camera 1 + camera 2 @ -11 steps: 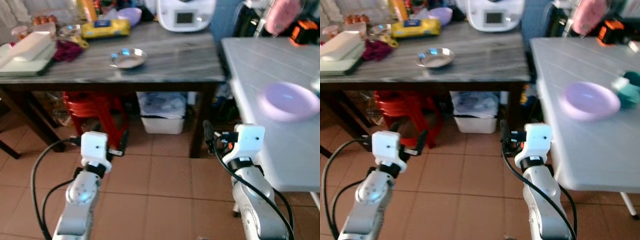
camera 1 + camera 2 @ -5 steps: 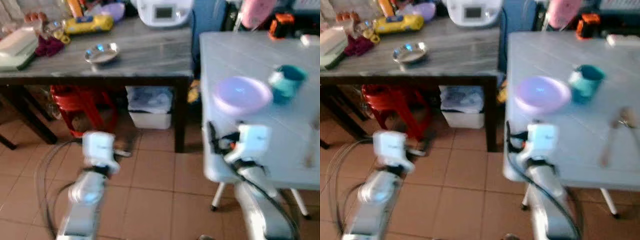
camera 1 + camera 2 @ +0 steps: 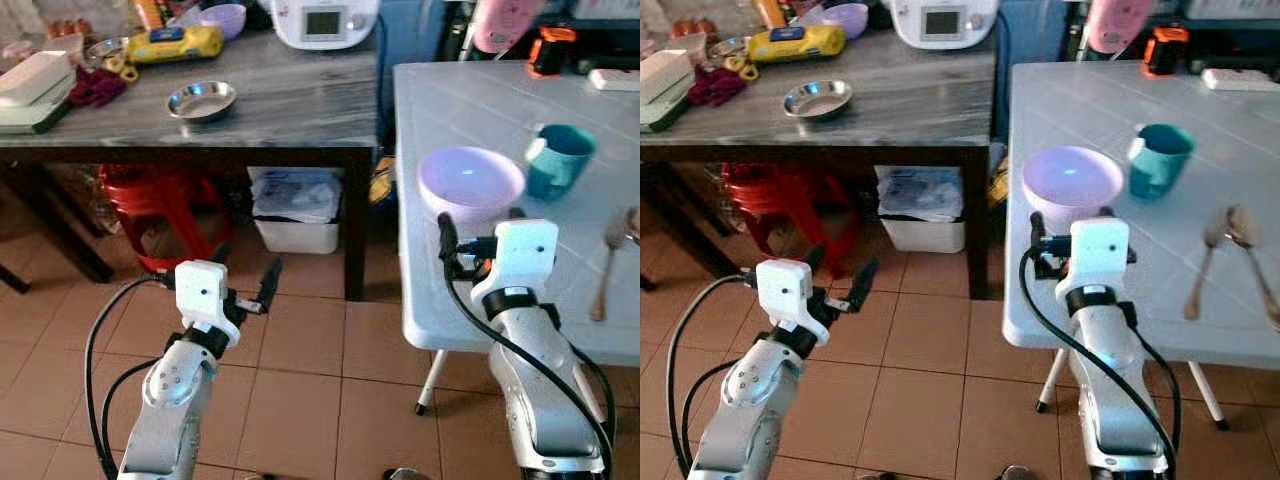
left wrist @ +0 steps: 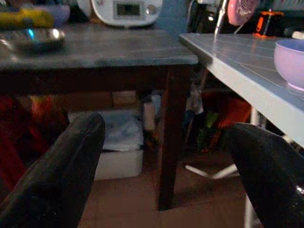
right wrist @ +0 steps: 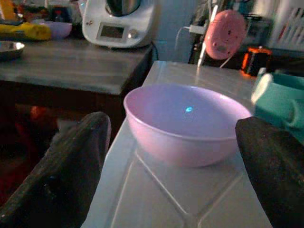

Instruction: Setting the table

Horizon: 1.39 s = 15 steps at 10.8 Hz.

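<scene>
Right gripper, fingers spread wide and empty, faces the lilac bowl just beyond it on the white table's near-left part; left gripper, open, hangs idle well left

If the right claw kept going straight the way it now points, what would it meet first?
Most likely the purple bowl on the white table: it sits directly ahead between the open right claw's fingers. The teal cup stands off to the side, probably out of line.

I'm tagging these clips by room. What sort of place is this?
Likely a home kitchen or dining area: a white table with a purple bowl and spoons, and a countertop appliance on the wooden table.
</scene>
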Available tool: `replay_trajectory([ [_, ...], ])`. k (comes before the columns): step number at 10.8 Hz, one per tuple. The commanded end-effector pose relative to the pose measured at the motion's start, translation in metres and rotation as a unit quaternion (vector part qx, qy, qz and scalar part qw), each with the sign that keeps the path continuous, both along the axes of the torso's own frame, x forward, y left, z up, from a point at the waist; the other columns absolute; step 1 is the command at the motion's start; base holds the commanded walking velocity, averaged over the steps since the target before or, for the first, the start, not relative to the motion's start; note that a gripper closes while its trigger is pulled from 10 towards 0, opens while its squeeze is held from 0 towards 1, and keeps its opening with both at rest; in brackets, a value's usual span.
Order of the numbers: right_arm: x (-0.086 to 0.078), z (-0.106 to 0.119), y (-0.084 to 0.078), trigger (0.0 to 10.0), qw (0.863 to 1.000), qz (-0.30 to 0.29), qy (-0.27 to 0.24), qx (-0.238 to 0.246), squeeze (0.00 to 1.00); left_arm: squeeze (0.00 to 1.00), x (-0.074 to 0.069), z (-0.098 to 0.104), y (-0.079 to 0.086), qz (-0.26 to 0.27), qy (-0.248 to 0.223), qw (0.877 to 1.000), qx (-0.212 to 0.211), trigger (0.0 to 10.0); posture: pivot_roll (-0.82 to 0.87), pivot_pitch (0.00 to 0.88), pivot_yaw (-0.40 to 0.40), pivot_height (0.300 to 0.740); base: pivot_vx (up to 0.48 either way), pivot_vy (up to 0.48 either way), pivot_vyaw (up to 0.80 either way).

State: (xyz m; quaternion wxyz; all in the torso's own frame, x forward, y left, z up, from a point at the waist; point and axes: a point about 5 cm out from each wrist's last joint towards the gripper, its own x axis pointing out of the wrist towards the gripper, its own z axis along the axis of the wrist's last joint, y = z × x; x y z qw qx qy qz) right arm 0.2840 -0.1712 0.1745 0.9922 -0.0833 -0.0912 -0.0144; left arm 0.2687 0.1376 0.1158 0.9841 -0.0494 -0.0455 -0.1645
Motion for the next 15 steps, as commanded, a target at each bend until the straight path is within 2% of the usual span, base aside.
replay_trajectory([
  [1,0.003,0.002,-0.001,10.0,1.000,-0.002,0.001,-0.006,0.00,0.00,-0.004,-0.001,-0.007,-0.029,0.010,1.000,-0.008,10.0,-0.11,0.171,0.090,0.740,0.000,0.000,0.00],
  [3,0.013,0.007,-0.006,10.0,0.998,-0.007,0.013,-0.068,0.00,0.00,-0.009,-0.007,-0.012,-0.060,0.023,0.998,-0.002,10.0,-0.11,0.180,0.088,0.740,0.000,0.000,0.00],
  [6,0.034,0.013,-0.007,10.0,0.992,0.039,0.065,-0.104,0.00,0.00,-0.014,-0.009,-0.017,-0.084,0.049,0.995,-0.005,10.0,-0.11,0.201,0.093,0.740,0.000,0.000,0.00],
  [8,0.044,0.016,-0.007,10.0,0.980,0.084,0.097,-0.155,0.00,0.00,-0.015,-0.011,-0.018,-0.094,0.062,0.994,-0.005,10.0,-0.11,0.207,0.093,0.740,0.000,0.000,0.00],
  [10,0.053,0.018,-0.008,10.0,0.972,0.102,0.118,-0.177,0.00,0.00,-0.016,-0.013,-0.020,-0.110,0.077,0.991,-0.006,10.0,-0.11,0.209,0.092,0.740,0.000,0.000,0.00],
  [13,0.066,0.025,-0.015,10.0,0.955,0.109,0.137,-0.238,0.00,0.00,-0.019,-0.001,-0.025,-0.166,0.035,0.985,-0.037,10.0,-0.11,0.207,0.081,0.740,0.000,0.000,0.00],
  [15,0.071,0.025,-0.023,10.0,0.948,0.100,0.147,-0.264,0.00,0.00,-0.018,-0.001,-0.028,-0.176,0.031,0.983,-0.034,10.0,-0.11,0.201,0.071,0.740,0.000,0.000,0.00],
])
